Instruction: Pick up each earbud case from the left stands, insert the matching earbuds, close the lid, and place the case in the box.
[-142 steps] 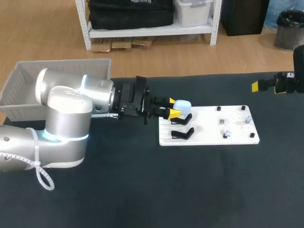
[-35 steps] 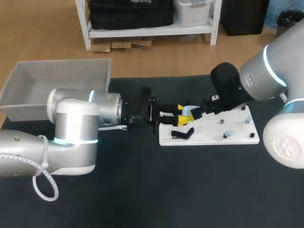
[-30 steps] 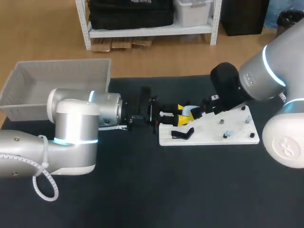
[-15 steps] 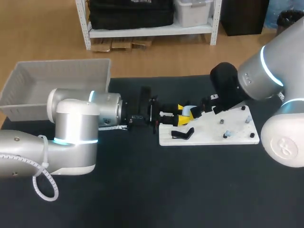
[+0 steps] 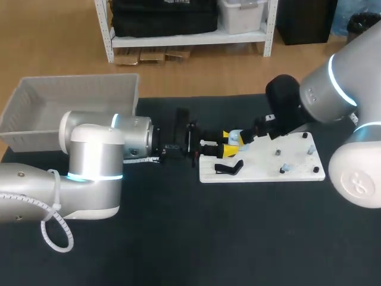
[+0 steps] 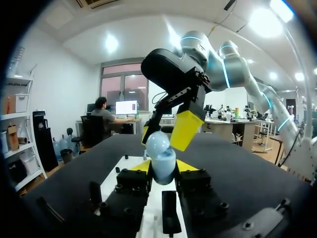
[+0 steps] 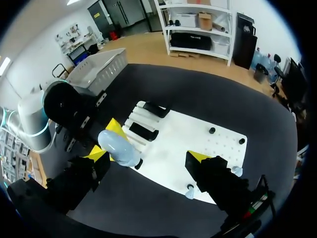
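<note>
— Gripping the earbud case (image 6: 161, 148) firmly enough, are we?
— We think so. Our left gripper (image 6: 164, 167) is clamped on its lower half from both sides, just over the left end of the white board (image 5: 286, 156), above the black stands (image 5: 228, 168). That keeps the base steady and leaves the lid (image 6: 158, 140) free.
— And our right gripper (image 7: 149, 158)?
— Its fingers are spread wide, grasping nothing. One yellow tip sits right beside the top of the case; we cannot tell whether it touches. We judge it is there to work the lid while the left arm braces.
— Is the lid open?
— We cannot say from these views.
— Where are the earbuds (image 5: 285, 168)?
— Small pale pieces among the pegs (image 5: 274, 136) toward the board's right end, well apart from the case.
— So what is left to do?
— Nearly everything, by our reckoning: earbuds in, lid shut, then across to the grey box (image 5: 36, 101), far to the left of the board.
</note>
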Tool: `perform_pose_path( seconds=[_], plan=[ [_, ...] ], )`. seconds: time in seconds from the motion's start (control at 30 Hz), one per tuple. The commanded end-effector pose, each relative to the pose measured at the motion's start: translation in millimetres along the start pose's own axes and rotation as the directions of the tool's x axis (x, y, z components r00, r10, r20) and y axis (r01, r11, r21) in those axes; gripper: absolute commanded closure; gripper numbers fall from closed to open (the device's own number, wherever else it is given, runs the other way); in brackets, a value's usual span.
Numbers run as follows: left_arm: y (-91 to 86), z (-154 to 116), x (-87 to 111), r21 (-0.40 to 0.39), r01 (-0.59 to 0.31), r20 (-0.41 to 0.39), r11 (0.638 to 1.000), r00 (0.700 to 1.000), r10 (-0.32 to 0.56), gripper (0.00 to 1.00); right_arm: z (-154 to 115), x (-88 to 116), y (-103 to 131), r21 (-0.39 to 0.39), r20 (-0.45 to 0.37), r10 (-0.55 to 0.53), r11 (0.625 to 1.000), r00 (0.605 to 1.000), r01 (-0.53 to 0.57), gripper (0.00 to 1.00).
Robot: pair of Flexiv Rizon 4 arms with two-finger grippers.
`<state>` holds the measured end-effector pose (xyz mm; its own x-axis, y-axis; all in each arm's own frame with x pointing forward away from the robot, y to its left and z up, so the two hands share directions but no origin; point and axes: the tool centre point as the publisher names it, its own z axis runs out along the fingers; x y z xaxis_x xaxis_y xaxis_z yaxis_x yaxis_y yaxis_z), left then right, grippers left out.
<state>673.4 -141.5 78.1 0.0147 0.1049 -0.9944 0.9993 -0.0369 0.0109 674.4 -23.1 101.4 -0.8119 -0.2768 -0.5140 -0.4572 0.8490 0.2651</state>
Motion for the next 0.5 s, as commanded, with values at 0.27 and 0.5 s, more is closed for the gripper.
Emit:
perform_pose_path(
  seconds=[0.27, 0.5],
  plan=[
    [0.9, 0.2, 0.6, 0.003, 0.000, 0.000, 1.000, 1.000, 0.000, 1.00, -36.1, -13.9, -10.0, 0.082, 0.051, -0.041, 0.996, 0.998, 0.037, 0.00],
    [0.9, 0.2, 0.6, 0.003, 0.000, 0.000, 1.000, 1.000, 0.000, 1.00, -66.0, -14.9, -41.7, 0.248, -0.039, -0.120, 0.960, 0.992, 0.126, 0.00]
  ],
)
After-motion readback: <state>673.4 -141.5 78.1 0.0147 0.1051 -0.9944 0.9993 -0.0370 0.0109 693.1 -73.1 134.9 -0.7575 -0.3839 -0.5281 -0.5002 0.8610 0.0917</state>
